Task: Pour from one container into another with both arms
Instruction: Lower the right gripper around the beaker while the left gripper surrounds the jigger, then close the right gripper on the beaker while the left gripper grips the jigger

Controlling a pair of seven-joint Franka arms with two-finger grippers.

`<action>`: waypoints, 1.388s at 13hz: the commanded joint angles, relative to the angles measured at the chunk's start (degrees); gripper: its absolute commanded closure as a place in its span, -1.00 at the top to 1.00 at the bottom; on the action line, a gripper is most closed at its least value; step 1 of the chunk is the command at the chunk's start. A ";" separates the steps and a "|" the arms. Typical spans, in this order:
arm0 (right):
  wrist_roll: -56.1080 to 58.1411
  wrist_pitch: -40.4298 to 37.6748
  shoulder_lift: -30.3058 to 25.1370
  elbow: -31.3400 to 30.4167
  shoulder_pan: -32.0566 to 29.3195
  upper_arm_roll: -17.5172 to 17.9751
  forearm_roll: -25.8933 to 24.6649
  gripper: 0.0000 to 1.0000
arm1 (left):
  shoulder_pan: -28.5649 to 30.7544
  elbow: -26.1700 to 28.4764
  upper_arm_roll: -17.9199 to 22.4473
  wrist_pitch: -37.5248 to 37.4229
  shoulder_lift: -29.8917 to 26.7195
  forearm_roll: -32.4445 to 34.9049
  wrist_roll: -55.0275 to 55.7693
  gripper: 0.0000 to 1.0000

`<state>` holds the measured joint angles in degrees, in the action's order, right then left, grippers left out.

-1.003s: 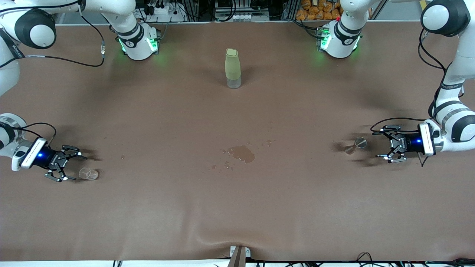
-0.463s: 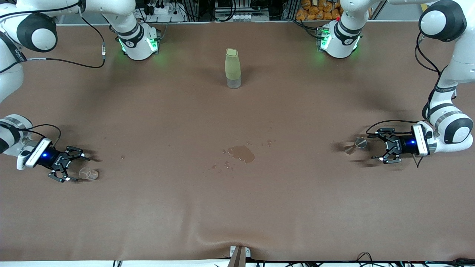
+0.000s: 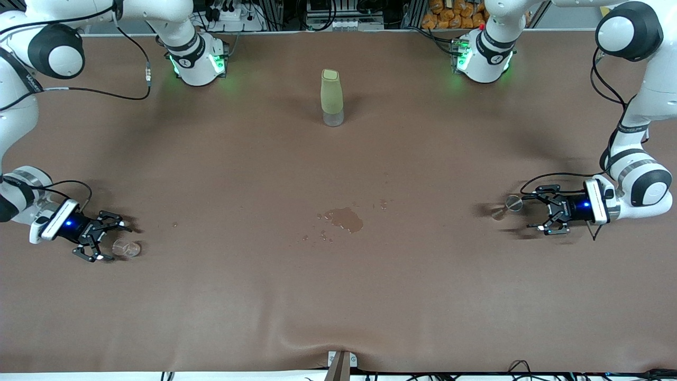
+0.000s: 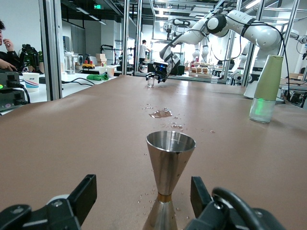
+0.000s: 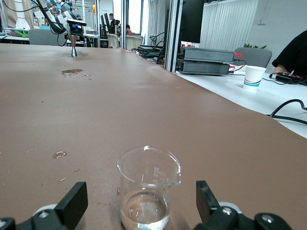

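The grasping step is in hand at both ends of the table (image 3: 338, 296). At the right arm's end, the glass cup (image 3: 127, 247) is stood upright on the table with a little clear liquid in it, and the right gripper (image 3: 108, 242) is held low with its fingers spread wide to either side of the cup, not touching it. At the left arm's end, the steel jigger (image 3: 509, 206) is stood upright, and the left gripper (image 3: 535, 209) is held above the table just short of it, fingers parted but not yet around the narrow waist.

Next, each gripper is judged to need closing on its vessel, then both lifted and brought together over the middle of the table.

A puddle (image 3: 345, 219) with scattered drops is seen mid-table. A green bottle (image 3: 331, 98) is stood farther from the front camera, well apart from both vessels; nothing is seen blocking either grasp.
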<state>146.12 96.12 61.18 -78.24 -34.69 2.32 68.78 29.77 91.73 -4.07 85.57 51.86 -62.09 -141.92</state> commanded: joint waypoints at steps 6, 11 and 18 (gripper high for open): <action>1.97 1.27 2.63 2.47 1.11 0.84 2.85 1.00 | -1.99 -1.03 0.55 0.83 2.10 -3.04 -3.10 0.65; 1.89 1.27 2.63 2.39 2.60 0.75 4.61 1.00 | -3.05 -0.94 0.64 1.35 2.45 -2.42 -4.85 0.57; 1.89 2.67 3.15 2.30 3.75 0.75 4.70 1.00 | -3.84 -0.33 0.73 3.20 2.54 -1.46 -6.79 0.43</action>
<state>147.63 98.52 62.72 -77.65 -31.32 3.05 72.06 26.64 91.58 -3.97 88.52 54.13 -64.08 -147.38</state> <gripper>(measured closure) 0.000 0.286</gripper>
